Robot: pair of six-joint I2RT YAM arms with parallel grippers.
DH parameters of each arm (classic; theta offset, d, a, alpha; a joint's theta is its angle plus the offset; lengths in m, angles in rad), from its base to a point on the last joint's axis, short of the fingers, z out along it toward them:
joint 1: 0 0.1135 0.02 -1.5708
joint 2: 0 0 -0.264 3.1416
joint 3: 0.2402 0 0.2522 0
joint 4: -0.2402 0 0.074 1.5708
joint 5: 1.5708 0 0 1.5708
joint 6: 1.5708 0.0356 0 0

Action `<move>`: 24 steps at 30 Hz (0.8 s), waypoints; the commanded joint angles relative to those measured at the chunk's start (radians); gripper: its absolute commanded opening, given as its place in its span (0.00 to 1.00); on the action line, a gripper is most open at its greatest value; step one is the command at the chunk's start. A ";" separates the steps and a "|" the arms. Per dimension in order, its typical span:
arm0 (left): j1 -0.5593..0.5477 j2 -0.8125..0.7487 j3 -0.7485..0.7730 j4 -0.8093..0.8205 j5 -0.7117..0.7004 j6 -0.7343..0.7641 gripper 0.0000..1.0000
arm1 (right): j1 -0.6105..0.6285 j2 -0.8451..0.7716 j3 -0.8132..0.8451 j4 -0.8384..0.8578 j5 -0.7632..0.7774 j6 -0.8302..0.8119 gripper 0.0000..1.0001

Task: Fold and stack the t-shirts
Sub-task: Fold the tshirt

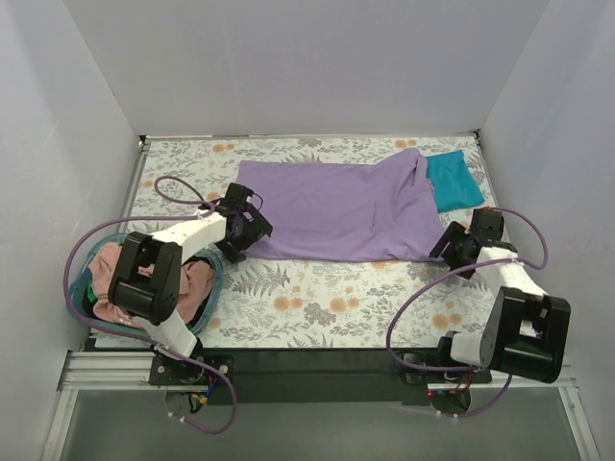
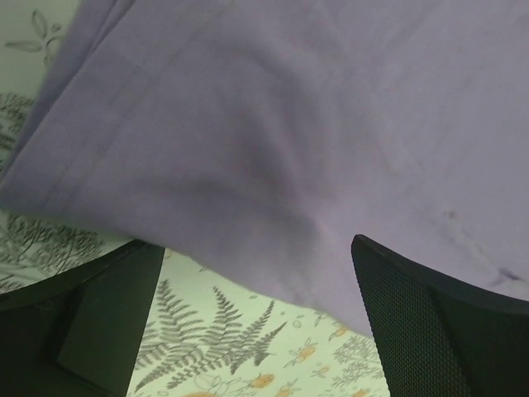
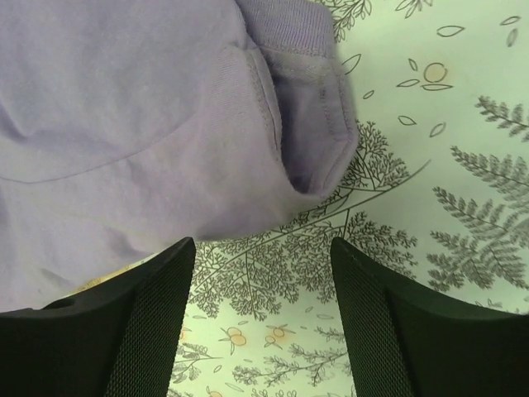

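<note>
The lavender-purple t-shirt (image 1: 338, 206) lies spread flat across the middle of the floral table. A folded teal-blue t-shirt (image 1: 453, 180) lies at its right end, partly under it. Dusty pink t-shirts (image 1: 125, 280) fill the basket at the left. My left gripper (image 1: 252, 230) is open at the purple shirt's near left corner; the left wrist view shows the shirt's hem (image 2: 248, 165) just ahead of the jaws. My right gripper (image 1: 454, 242) is open at the shirt's near right corner; the right wrist view shows the collar and folded edge (image 3: 273, 116) ahead of empty jaws.
A round teal plastic basket (image 1: 217, 280) stands at the near left, under the left arm. White walls close in the table on three sides. Purple cables loop beside both arms. The floral cloth (image 1: 317, 303) covers the table.
</note>
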 commanded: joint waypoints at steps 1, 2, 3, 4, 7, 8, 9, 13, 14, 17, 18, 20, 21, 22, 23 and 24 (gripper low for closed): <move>0.003 0.044 0.047 0.030 -0.022 -0.005 0.96 | -0.012 0.065 0.007 0.097 -0.087 -0.023 0.72; 0.003 0.054 0.046 0.033 -0.024 -0.005 0.96 | -0.013 0.096 0.006 0.111 -0.089 -0.018 0.70; 0.001 0.062 0.043 0.038 -0.031 -0.008 0.96 | -0.013 0.110 0.004 0.119 -0.086 -0.011 0.68; 0.001 0.077 0.038 0.039 -0.039 -0.011 0.97 | -0.013 0.122 0.004 0.136 -0.082 -0.011 0.65; 0.001 0.086 0.012 0.022 -0.047 -0.014 0.96 | -0.012 0.148 -0.003 0.139 -0.034 0.000 0.39; 0.001 0.080 -0.014 0.021 -0.035 -0.013 0.96 | -0.015 0.135 -0.017 0.137 -0.009 0.011 0.26; 0.000 0.072 -0.031 0.021 -0.024 -0.013 0.96 | -0.015 0.122 -0.026 0.136 0.003 0.011 0.21; -0.020 -0.019 -0.127 -0.014 -0.031 -0.039 0.97 | -0.045 0.018 -0.057 0.069 0.069 0.023 0.01; -0.023 -0.046 -0.147 -0.025 -0.039 -0.055 0.97 | -0.056 -0.031 -0.065 0.049 0.083 0.016 0.01; -0.032 -0.147 -0.213 -0.070 -0.042 -0.080 0.97 | -0.099 -0.133 -0.094 -0.028 0.103 0.000 0.01; -0.038 -0.173 -0.224 -0.080 -0.038 -0.092 0.96 | -0.117 -0.158 -0.100 -0.053 0.111 -0.003 0.01; -0.055 -0.237 -0.265 -0.102 -0.027 -0.100 0.97 | -0.127 -0.230 -0.118 -0.122 0.135 -0.006 0.01; -0.071 -0.257 -0.281 -0.111 -0.025 -0.126 0.97 | -0.130 -0.253 -0.123 -0.140 0.146 0.011 0.01; -0.083 -0.294 -0.298 -0.108 -0.024 -0.135 0.97 | -0.131 -0.278 -0.131 -0.177 0.146 0.025 0.01; -0.091 -0.306 -0.328 -0.105 -0.015 -0.146 0.97 | -0.131 -0.325 -0.144 -0.185 0.140 0.038 0.01; -0.103 -0.314 -0.339 -0.102 -0.007 -0.151 0.97 | -0.133 -0.345 -0.151 -0.185 0.145 0.052 0.01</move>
